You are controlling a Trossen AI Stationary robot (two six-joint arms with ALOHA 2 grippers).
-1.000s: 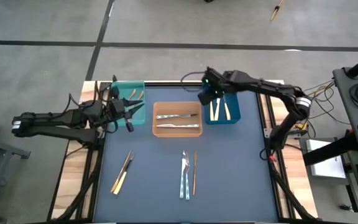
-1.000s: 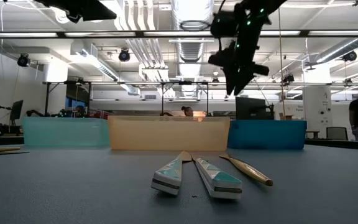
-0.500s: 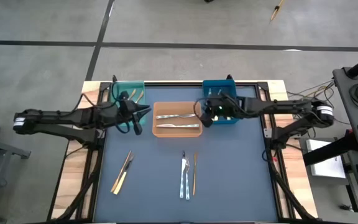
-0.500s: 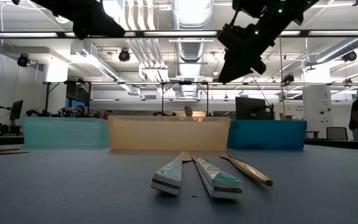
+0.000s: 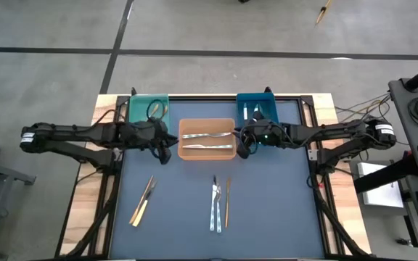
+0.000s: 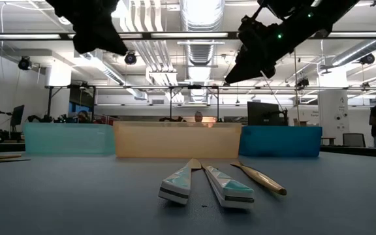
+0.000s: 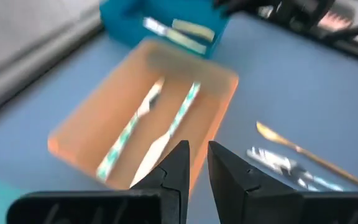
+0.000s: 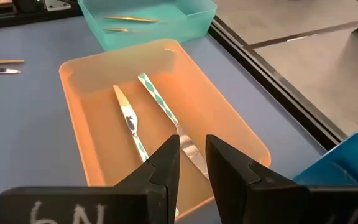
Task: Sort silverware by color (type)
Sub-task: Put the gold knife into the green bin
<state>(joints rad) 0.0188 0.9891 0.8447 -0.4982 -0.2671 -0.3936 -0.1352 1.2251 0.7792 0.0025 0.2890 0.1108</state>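
Both arms reach in over the back of the desk, meeting from opposite sides at the orange bin. The left gripper hangs at the bin's left edge, its fingers narrowly parted with nothing between them. The right gripper hangs at the bin's right edge, its fingers likewise a small gap apart and holding nothing. Inside the orange bin lie two silver pieces with patterned handles, side by side along its length. The teal bin at the left holds gold pieces, and the blue bin at the right holds cream-handled pieces. On the open desk nearer the front, two silver patterned pieces lie touching, with a gold piece just beside them to the right. Well apart to the left lies a gold piece beside a cream-handled one, tilted.
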